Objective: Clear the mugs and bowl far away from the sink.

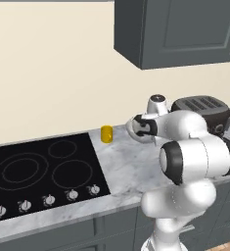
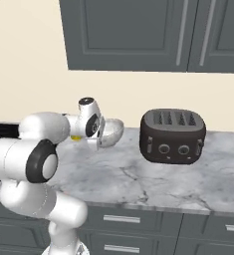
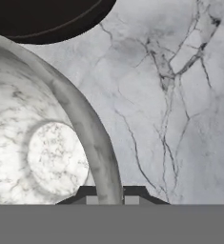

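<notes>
Marbled bowl (image 2: 111, 132): held off the desk at the centre-left of the right base view, tilted; in the hand view its rim (image 3: 92, 143) curves from the upper left down to the bottom centre.
End effector (image 3: 109, 199): nearly closed, pinching the bowl's rim between its two tips.
Yellow mug (image 1: 106, 134): upright on the desk, centre of the left base view, just right of the stovetop's back corner.
Desk (image 2: 153, 179): grey-veined marble, across the middle of the right base view.
Stovetop (image 1: 38, 171): black with ring marks, lower left of the left base view.
Toaster (image 2: 173, 136): dark, four slots, centre-right of the right base view, apart from the bowl.
</notes>
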Controlling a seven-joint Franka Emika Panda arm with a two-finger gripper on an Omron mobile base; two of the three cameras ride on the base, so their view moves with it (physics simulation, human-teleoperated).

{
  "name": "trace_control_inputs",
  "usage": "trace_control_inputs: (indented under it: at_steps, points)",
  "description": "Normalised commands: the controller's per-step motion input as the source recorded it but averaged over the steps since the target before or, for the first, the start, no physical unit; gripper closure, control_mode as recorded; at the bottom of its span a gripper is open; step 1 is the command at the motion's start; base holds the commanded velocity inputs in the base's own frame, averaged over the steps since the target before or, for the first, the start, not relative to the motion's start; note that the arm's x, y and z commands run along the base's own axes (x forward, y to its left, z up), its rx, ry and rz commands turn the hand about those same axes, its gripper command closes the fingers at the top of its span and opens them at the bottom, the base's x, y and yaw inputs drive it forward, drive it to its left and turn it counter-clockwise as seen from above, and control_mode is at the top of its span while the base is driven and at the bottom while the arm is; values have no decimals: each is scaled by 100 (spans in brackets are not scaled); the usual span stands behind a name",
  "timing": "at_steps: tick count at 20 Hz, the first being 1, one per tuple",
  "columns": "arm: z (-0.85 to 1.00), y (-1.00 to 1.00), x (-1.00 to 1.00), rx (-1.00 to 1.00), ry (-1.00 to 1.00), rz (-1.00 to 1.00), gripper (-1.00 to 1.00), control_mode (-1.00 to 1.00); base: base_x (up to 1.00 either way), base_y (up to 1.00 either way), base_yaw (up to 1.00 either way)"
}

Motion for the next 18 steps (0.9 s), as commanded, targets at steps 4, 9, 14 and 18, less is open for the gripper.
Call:
trace_control_inputs:
  at_steps: [4,9,14,18]
  points:
    - [-42,0,76,0,0,0,100,-100,0,0,0]
    - [-42,0,68,5,0,0,100,-100,0,0,0]
    - [-45,0,68,10,3,0,100,-100,0,0,0]
    - [-17,0,31,4,3,0,-100,-100,0,0,0]
